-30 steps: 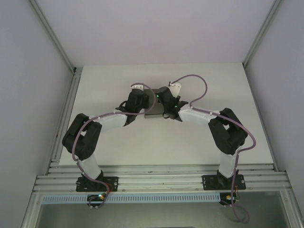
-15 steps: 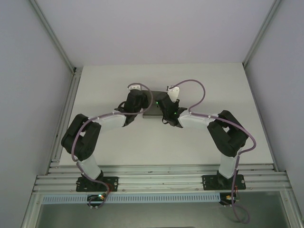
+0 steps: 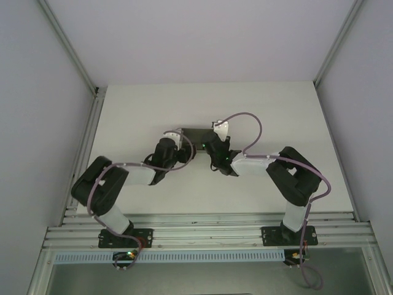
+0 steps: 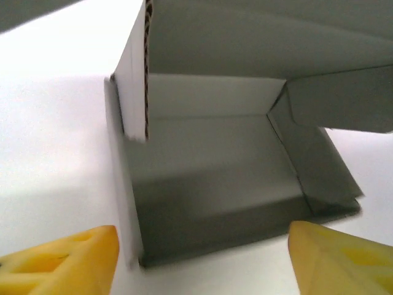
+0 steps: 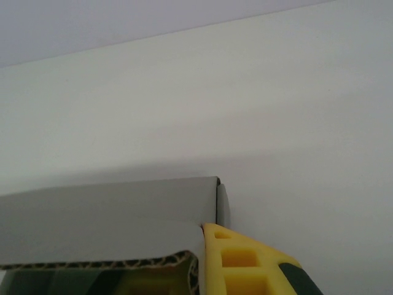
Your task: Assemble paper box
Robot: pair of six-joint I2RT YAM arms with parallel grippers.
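Observation:
The paper box (image 4: 215,166) is grey card, partly folded, with a floor, raised walls and a flap hanging over its top. In the top view the paper box (image 3: 195,131) lies at mid-table between both arms. My left gripper (image 4: 202,264) is open just in front of the box's near edge, its yellow fingertips (image 4: 67,264) apart and touching nothing. From above, the left gripper (image 3: 182,146) sits at the box's near-left. My right gripper (image 5: 198,255) is shut on a wall of the paper box (image 5: 110,209), whose corrugated edge shows between the pads. From above, the right gripper (image 3: 213,142) is at the box's right end.
The white table (image 3: 276,110) stretches out around the box. Grey enclosure walls and an aluminium rail (image 3: 86,153) border the left side. Pink cables (image 3: 249,123) loop over both arms.
My left gripper has opened, let go of the box and pulled back toward the near left. The right gripper stays shut on the box and has shifted slightly.

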